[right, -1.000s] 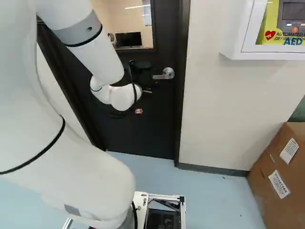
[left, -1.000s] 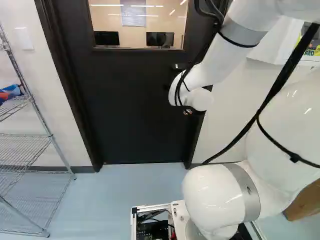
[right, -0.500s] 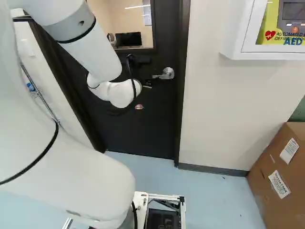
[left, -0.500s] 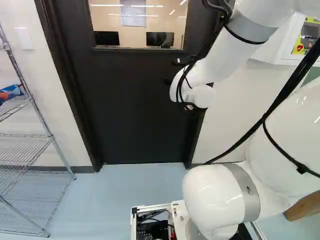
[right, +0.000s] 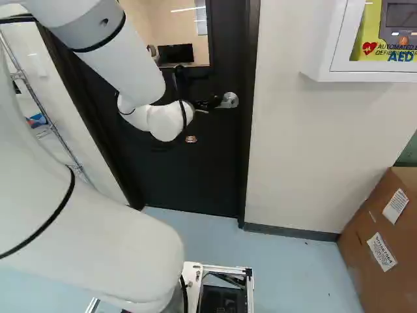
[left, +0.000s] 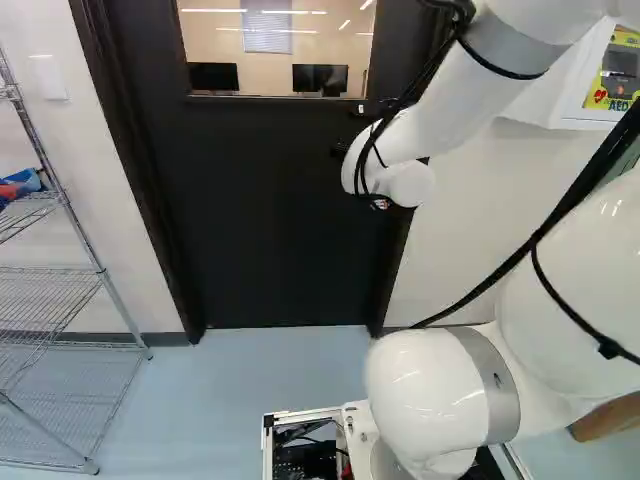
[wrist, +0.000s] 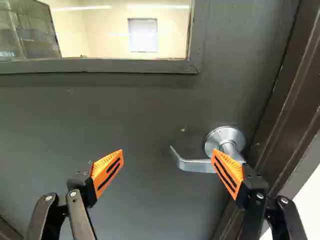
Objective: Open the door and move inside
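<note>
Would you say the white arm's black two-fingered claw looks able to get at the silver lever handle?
Probably yes: the claw stands open, the handle shows partly between its fingers, and nothing visible blocks the way, though one finger covers the lever's base end.

Door [left: 270, 220] is blk, handle [wrist: 196, 166] silver, finger pads [wrist: 101, 167] orange w/ blk stripes, floor [right: 287, 267] lt blue, box [right: 384, 293] brn.
</note>
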`<state>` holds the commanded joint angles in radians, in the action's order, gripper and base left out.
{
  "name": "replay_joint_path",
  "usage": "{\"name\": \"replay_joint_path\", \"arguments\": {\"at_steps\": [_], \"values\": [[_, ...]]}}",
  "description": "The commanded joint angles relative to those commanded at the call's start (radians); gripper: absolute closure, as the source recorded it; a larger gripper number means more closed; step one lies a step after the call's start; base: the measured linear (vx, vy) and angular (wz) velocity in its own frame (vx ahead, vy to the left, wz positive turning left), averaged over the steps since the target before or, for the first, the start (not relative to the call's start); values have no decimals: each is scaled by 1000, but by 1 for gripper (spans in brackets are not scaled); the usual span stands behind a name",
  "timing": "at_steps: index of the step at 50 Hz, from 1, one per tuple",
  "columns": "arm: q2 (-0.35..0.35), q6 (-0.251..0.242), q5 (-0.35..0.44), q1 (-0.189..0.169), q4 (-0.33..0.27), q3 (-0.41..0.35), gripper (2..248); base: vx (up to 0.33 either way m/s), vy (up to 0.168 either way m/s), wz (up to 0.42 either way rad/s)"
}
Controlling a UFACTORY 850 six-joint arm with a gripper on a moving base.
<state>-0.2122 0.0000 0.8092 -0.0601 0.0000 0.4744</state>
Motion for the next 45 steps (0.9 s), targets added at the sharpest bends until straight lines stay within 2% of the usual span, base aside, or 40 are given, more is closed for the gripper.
{"name": "replay_joint_path", "arguments": {"at_steps": [24, 45], "values": [[56, 0, 0, -21, 0, 53, 3, 0, 0, 0], [124, 0, 0, -21, 0, 106, 3, 0, 0, 0]]}}
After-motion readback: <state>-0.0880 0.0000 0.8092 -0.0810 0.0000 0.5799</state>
